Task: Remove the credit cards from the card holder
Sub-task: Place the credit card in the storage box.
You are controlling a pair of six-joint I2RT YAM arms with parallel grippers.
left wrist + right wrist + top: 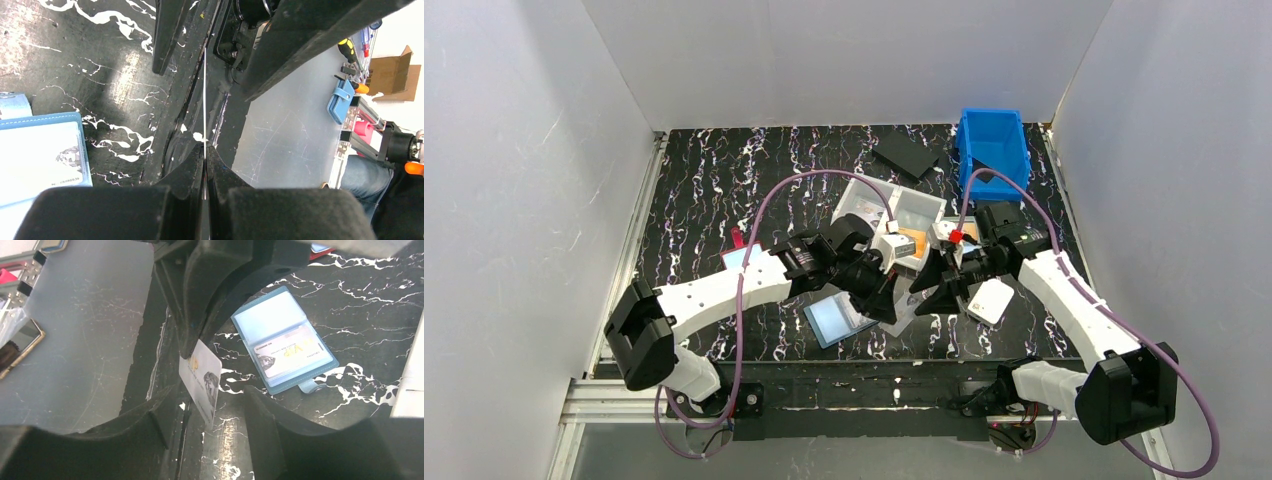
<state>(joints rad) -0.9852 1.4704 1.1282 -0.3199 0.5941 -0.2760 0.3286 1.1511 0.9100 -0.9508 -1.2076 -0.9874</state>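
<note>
Left end effector [205,145] pinches a thin, slick, stiff card [202,377] by one edge; my right end effector [207,412] is spread astride its free end, I'd clamp the flat faces; wallet [272,320] lies beyond on the bench [360,300].

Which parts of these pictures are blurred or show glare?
Right wrist view: right gripper's fingers close and out of focus, the credit card and card holder sharp. Left wrist view: pale glare on the table; the card appears only as a thin edge. Top view: even light.
</note>
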